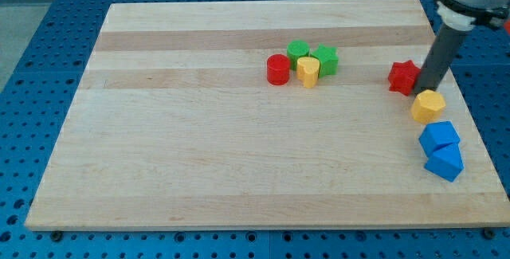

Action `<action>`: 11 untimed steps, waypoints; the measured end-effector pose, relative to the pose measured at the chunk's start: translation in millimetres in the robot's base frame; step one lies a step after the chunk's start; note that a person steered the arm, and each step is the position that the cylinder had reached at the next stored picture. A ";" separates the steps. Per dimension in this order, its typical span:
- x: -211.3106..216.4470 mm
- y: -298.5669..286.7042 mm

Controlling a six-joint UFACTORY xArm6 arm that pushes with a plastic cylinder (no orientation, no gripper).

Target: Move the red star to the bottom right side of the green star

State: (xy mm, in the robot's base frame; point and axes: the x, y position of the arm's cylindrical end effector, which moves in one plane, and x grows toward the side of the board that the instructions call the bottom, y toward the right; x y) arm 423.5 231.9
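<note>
The red star [403, 76] lies near the board's right edge. My tip [424, 93] sits just to its right, touching or almost touching it, right above the yellow hexagon [428, 105]. The green star [324, 60] lies up in the middle of the board, well to the left of the red star. It is packed in a cluster with a green round block [298, 50], a yellow heart [308, 72] and a red cylinder [278, 69].
Two blue blocks [439, 137] [445, 162] lie below the yellow hexagon near the right edge. The wooden board [199, 155] rests on a blue perforated table. The arm's dark rod comes down from the view's top right.
</note>
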 end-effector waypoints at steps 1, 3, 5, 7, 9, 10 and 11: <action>-8.6 -5.9; -36.6 -5.9; -49.4 -12.5; -45.6 -64.4; -18.6 -112.8; 4.1 -122.2; 20.0 -128.3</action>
State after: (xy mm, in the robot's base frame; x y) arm 443.6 103.7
